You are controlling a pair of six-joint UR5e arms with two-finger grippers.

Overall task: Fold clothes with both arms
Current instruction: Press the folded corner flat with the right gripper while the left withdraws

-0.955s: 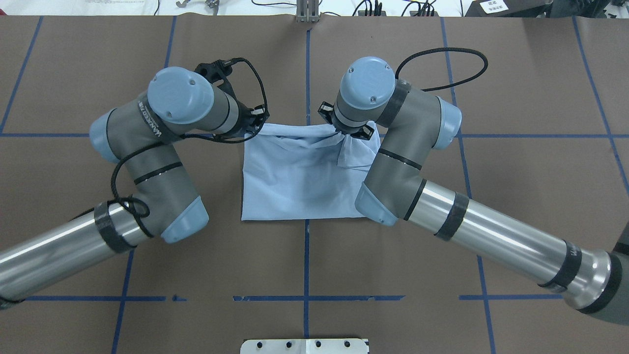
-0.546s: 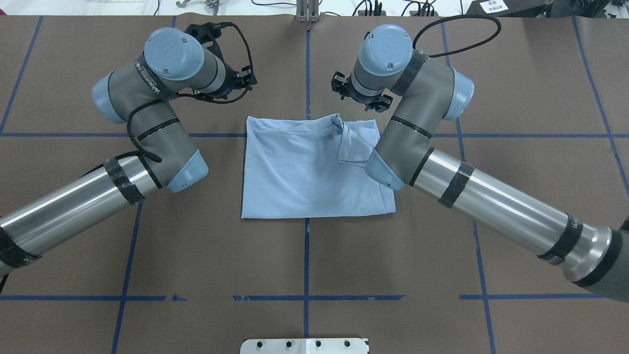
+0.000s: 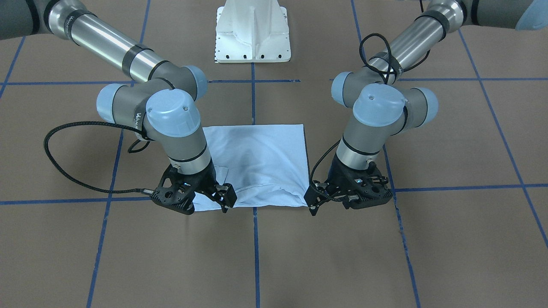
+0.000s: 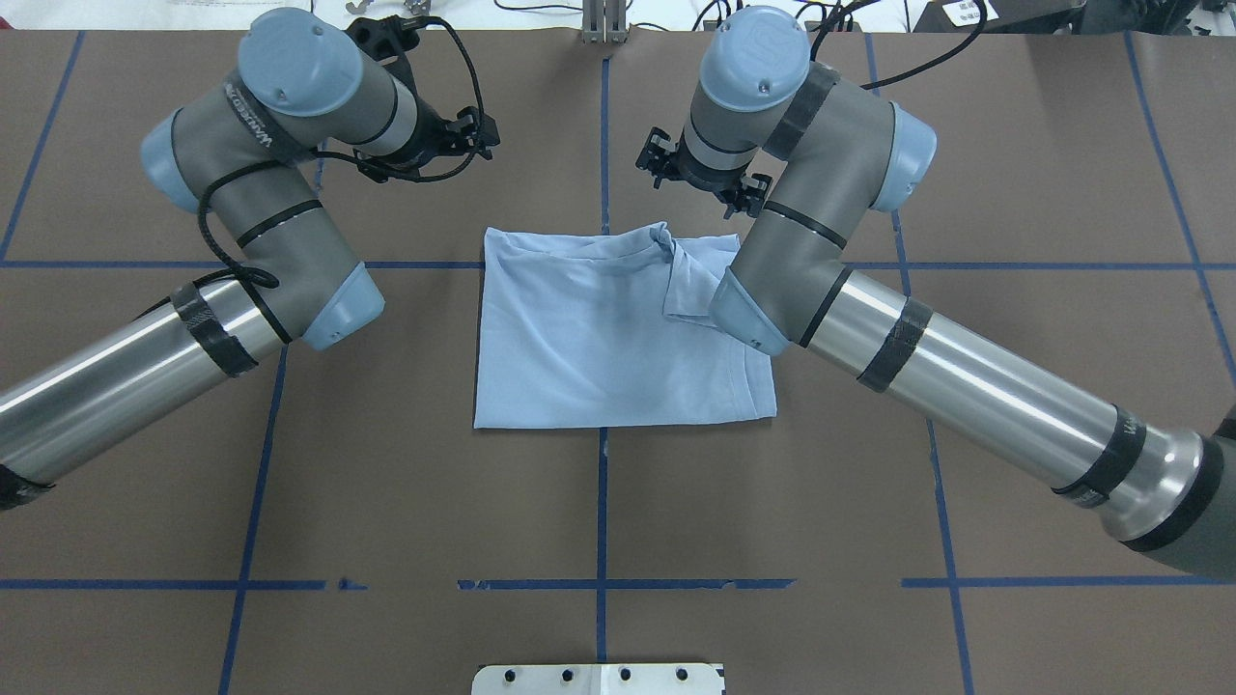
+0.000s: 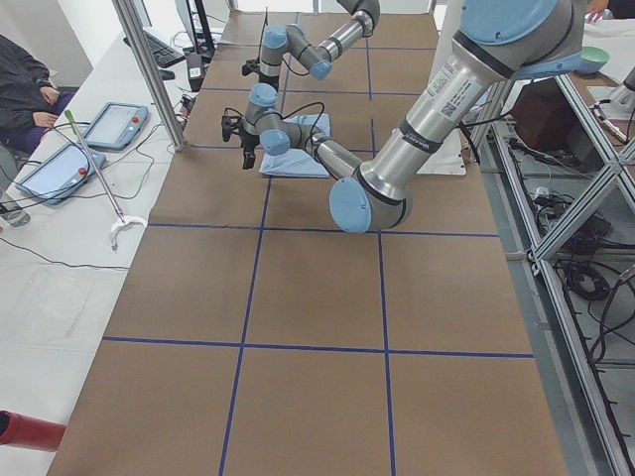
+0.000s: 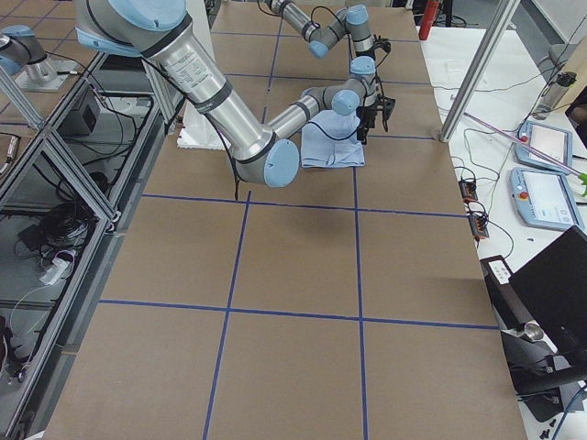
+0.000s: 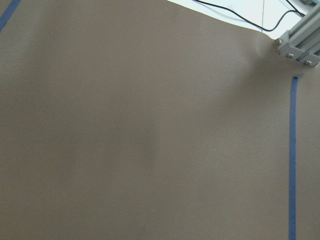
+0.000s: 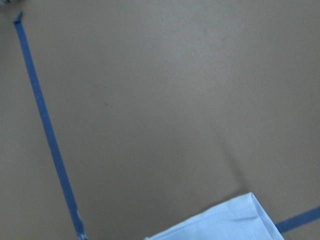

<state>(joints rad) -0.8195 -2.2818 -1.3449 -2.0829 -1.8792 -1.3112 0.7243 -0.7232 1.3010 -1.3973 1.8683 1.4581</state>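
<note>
The light blue T-shirt lies folded into a rough rectangle at the table's middle, with a bunched fold and a loose sleeve flap at its far right corner. Its print is hidden. It also shows in the front view. My left gripper hovers open and empty beyond the shirt's far left corner; it also shows in the front view. My right gripper is open and empty just beyond the far right corner; it also shows in the front view. The right wrist view shows one shirt corner.
The brown table cover carries a grid of blue tape lines. The white pedestal base stands at the robot's side. An aluminium post and cables sit at the far edge. Operator pendants lie beside the table.
Both grippers held the shirt's far edge a second ago. They have let go and moved up and away toward the far edge. The shirt has settled flat.
</note>
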